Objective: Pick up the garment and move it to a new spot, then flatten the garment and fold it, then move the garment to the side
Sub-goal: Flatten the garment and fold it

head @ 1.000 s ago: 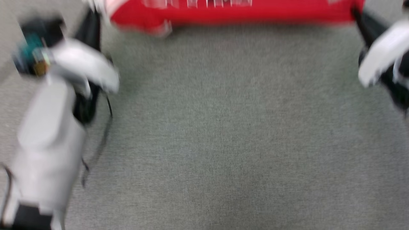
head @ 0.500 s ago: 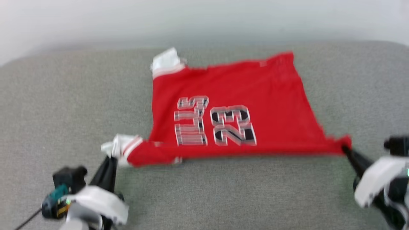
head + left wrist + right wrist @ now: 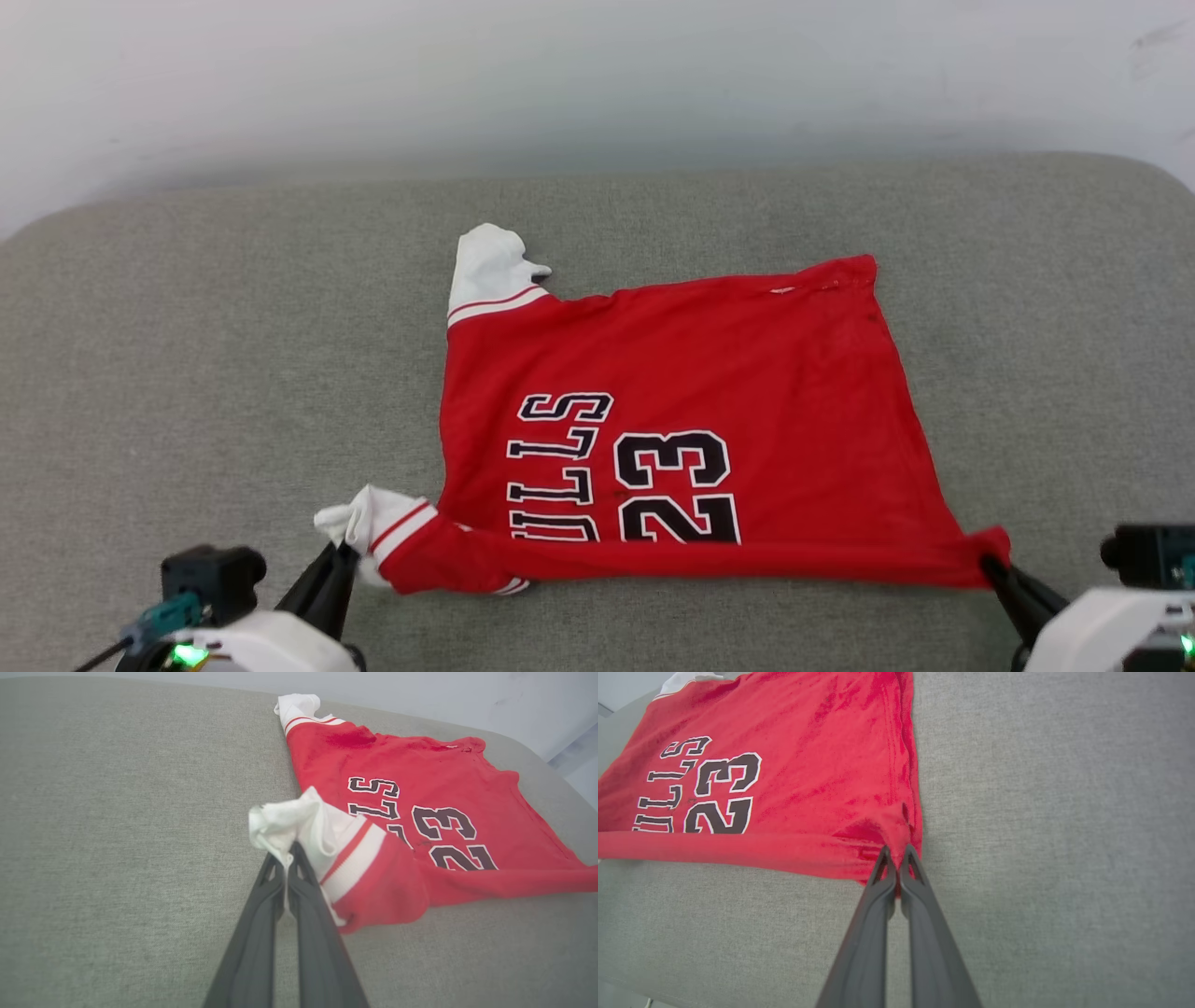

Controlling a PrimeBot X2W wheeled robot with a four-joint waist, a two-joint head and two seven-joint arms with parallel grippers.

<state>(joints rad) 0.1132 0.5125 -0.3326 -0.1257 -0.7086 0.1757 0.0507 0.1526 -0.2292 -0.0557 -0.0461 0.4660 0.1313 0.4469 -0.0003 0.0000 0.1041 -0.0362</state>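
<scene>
left gripper: long dark-grey tapered fingers, white glossy wrist shell, black camera block, teal connector, green LED, thin black cable. right gripper: same dark fingers with slotted tips, white cover, black module.

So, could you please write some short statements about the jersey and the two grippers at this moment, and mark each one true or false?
1. The left gripper is shut on a white sleeve of the red jersey. True.
2. The right gripper is open and hovers above the red jersey. False: it is shut on a red corner of the hem.
3. The number 23 is printed on the red jersey. True.
4. The red jersey lies on a wooden table. False: it lies on a gray fabric surface.
</scene>
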